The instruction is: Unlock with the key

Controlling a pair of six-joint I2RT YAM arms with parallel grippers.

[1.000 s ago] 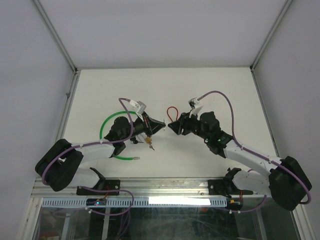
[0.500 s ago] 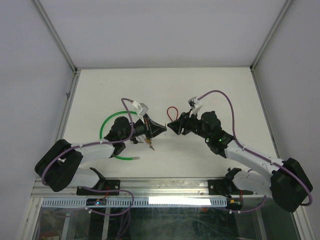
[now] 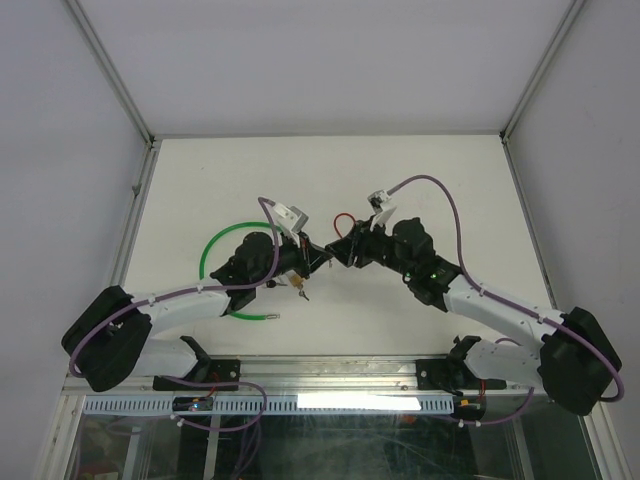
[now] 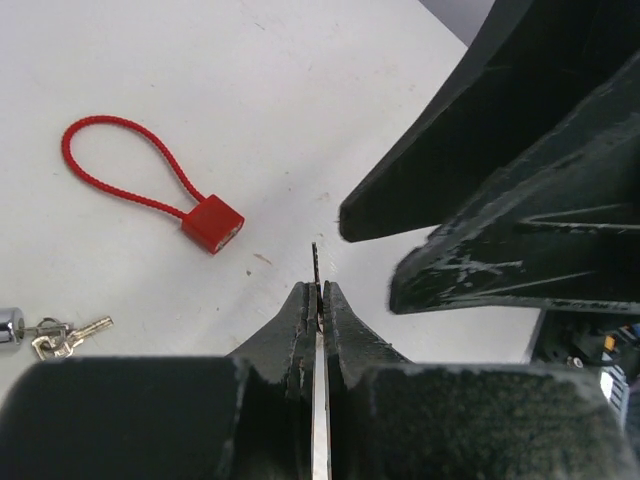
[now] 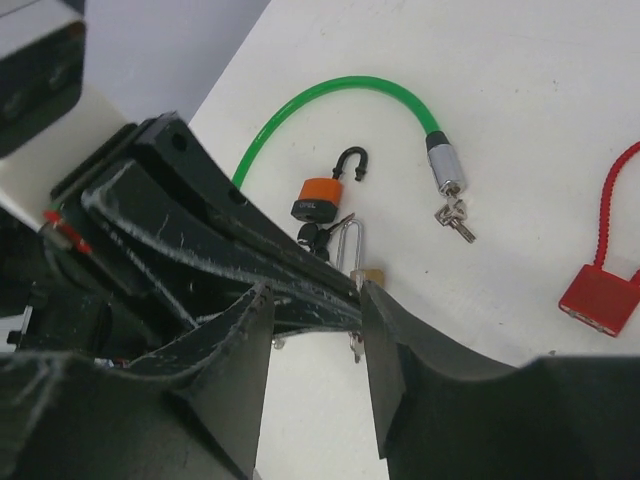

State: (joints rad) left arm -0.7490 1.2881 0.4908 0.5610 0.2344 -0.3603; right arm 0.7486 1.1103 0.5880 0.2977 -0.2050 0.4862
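The two arms meet nose to nose over the middle of the white table. The left gripper is pinched tight on a thin key, seen edge-on from its own wrist camera, with the toothed tip poking out just past the fingertips and pointing crosswise to the fingers. The right gripper stands spread open with nothing in its grasp. From its wrist camera the left gripper's black fingers run in just beyond its two pads, and I can't tell whether they touch. The red cable lock lies flat on the table just beyond the meeting point, on the far side from the arm bases, its braided loop stretched out from the small red body and apart from both grippers. On the left arm's side a green cable lock curves across the table, its metal end piece down near a small bunch of keys that lies touching or just beside it. Between that green arc and the grippers sits an orange padlock with a black shackle. Just beside it is a brass padlock with a long silver shackle, its body mostly hidden behind the right gripper's fingers.
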